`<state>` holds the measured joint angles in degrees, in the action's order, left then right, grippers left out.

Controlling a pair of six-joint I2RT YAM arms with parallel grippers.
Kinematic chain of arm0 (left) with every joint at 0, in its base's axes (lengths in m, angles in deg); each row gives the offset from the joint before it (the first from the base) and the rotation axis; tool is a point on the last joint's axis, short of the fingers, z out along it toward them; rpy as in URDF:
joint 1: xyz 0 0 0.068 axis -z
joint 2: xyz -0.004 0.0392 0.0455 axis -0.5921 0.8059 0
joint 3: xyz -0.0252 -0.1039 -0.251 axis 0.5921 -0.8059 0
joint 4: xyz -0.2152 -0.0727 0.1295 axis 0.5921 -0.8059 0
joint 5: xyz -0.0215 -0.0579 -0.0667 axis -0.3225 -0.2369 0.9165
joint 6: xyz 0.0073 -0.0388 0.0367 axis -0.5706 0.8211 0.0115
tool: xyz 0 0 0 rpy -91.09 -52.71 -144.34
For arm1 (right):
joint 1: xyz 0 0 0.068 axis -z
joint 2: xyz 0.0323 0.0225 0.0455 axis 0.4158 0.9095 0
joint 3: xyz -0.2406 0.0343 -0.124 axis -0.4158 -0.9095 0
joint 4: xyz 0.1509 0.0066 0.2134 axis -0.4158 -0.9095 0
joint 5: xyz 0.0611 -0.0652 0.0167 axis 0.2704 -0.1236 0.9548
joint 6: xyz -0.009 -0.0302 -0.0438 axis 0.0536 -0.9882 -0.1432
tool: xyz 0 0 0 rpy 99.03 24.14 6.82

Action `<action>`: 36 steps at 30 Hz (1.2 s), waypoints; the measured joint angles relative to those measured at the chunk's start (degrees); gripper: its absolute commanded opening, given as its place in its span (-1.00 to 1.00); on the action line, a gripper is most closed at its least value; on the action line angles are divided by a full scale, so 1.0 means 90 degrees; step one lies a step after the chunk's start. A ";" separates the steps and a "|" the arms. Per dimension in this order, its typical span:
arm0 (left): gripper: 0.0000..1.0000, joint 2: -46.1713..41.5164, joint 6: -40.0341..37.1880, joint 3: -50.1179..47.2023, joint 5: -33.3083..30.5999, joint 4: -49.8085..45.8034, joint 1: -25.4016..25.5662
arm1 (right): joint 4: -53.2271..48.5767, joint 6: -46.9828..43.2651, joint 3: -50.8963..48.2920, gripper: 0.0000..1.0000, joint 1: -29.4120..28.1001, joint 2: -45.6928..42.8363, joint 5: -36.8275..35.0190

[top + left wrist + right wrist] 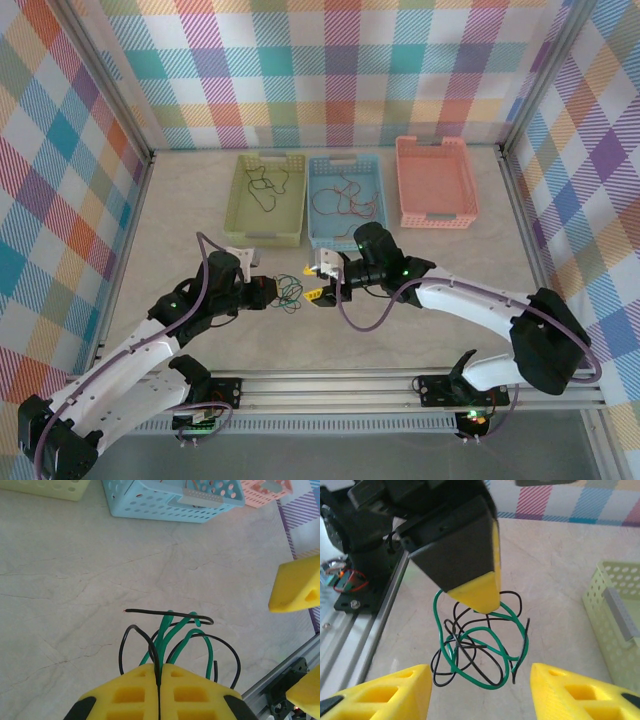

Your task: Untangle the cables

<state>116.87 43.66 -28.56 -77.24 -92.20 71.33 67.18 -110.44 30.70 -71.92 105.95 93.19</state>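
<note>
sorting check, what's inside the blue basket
Red cable looped on the blue basket floor; strand count too fine to tell. Near wall hides the front strip.

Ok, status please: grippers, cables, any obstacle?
Left gripper shut on the green-and-black cable tangle. Right gripper open, facing it, holding nothing. No obstacle seen between them.

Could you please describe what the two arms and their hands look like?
Both the left arm and the right arm have white shells between black joints, small green lights, and a purple-grey cable looped alongside. The left hand and the right hand each have two yellow, wedge-shaped fingers with rectangular hollows, on black bodies.
</note>
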 measured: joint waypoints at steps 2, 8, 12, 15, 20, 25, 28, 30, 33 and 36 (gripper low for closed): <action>-0.85 0.0005 0.0002 0.0027 0.0002 -0.0058 0.0000 | -0.0204 -0.0376 0.0058 0.06 -0.0056 0.0000 -0.0044; -0.85 0.0117 0.0002 0.0095 0.0170 -0.0155 0.0000 | -0.0267 -0.0916 0.0085 -0.02 -0.0170 0.0041 -0.0355; -0.85 0.0168 0.0005 0.0112 0.0216 -0.0163 0.0000 | -0.0257 -0.1076 0.0158 -0.15 -0.0265 0.0236 -0.0471; -0.85 0.0168 0.0005 0.0129 0.0216 -0.0175 0.0000 | -0.0255 -0.1154 0.0243 -0.25 -0.0323 0.0449 -0.0537; -0.85 0.0168 0.0005 0.0192 0.0238 -0.0199 0.0000 | -0.0255 -0.1200 0.0245 -0.49 -0.0391 0.0590 -0.0600; -0.75 0.0168 0.0005 0.0194 0.0282 -0.0202 0.0000 | -0.0206 -0.1275 0.0253 -0.99 -0.0466 0.0714 -0.0801; -0.30 0.0168 0.0022 0.0194 0.0253 -0.0223 0.0000 | 0.0046 -0.1171 0.0202 -1.00 -0.0488 0.0690 -0.0976; -0.01 0.0168 0.0056 0.0194 0.0163 -0.0289 0.0000 | 0.0250 -0.1064 0.0107 -1.00 -0.0486 0.0600 -0.1124; 0.22 0.0117 0.0097 0.0194 0.0012 -0.0454 0.0000 | 0.0551 -0.0772 -0.0146 -1.00 -0.0381 0.0318 -0.1214; 0.27 -0.0097 0.0151 0.0172 -0.0032 -0.0534 0.0000 | 0.0923 -0.0459 -0.0444 -1.00 -0.0255 0.0112 -0.1217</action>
<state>115.99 45.02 -27.01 -77.52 -97.01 71.33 75.49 -114.58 26.70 -74.21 106.95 82.24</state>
